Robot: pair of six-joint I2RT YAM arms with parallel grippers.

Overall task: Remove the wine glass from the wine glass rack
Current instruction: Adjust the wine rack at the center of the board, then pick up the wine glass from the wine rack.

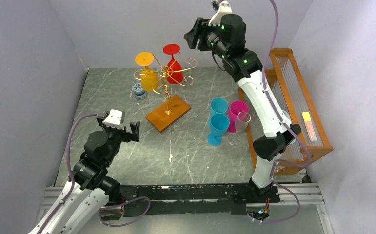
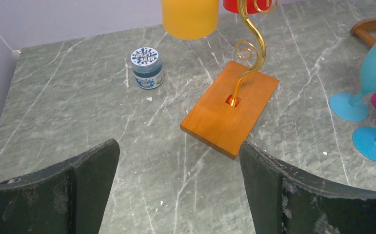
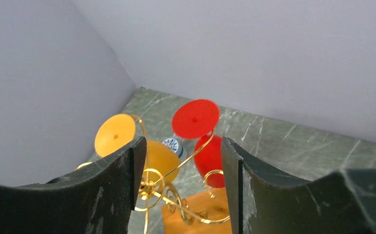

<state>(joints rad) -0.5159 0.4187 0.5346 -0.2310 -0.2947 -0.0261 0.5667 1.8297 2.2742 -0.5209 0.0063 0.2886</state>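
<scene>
The right pincer (image 3: 180, 144) hangs parted and empty high near the rack (image 1: 166, 73) standing mid-table (image 1: 186, 156), where a red glass (image 1: 175, 70) and a yellow glass (image 1: 149, 78) hang upside down. The left pincer (image 2: 178, 146) gapes wide and empty, low before the rack's base.

The top camera looks down from high at the near edge over the whole surface (image 1: 186, 156). The left wrist camera sits low, facing the base of the wine glass rack (image 2: 232, 114). The right wrist camera overlooks its top. All three views share it.
</scene>
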